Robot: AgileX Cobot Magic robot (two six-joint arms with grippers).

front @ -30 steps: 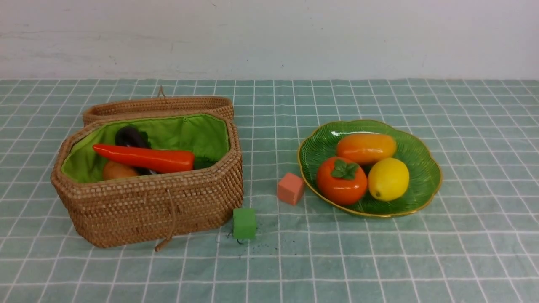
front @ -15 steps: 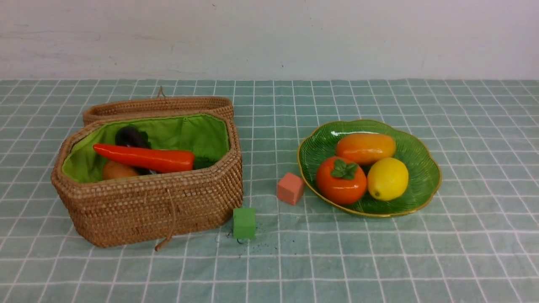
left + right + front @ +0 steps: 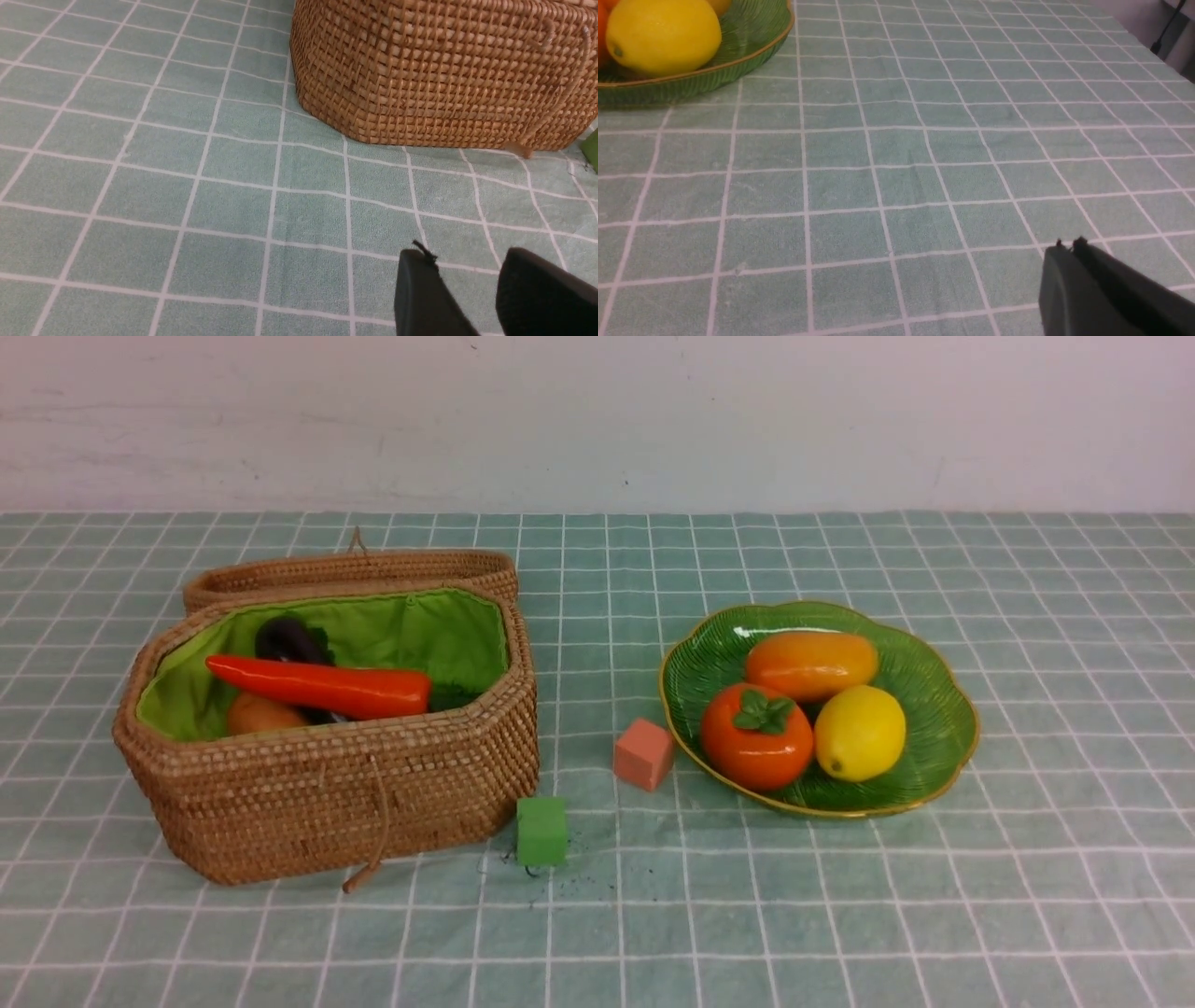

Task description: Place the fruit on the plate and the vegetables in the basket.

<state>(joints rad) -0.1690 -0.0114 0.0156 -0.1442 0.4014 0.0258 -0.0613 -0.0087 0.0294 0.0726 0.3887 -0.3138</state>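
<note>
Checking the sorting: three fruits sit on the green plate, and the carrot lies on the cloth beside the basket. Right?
Not quite. The front view shows the carrot lying inside the basket, not beside it. Three fruits do sit on the green plate.

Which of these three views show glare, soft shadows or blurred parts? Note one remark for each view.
Front view: white glare on the plate rim and glossy carrot; soft shadows. Left wrist view: the left claw is blurred close up, the basket sharp. Right wrist view: a soft highlight on the lemon; the right claw is dark.

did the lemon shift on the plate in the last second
No: the lemon has stayed in the same spot on the plate.
</note>
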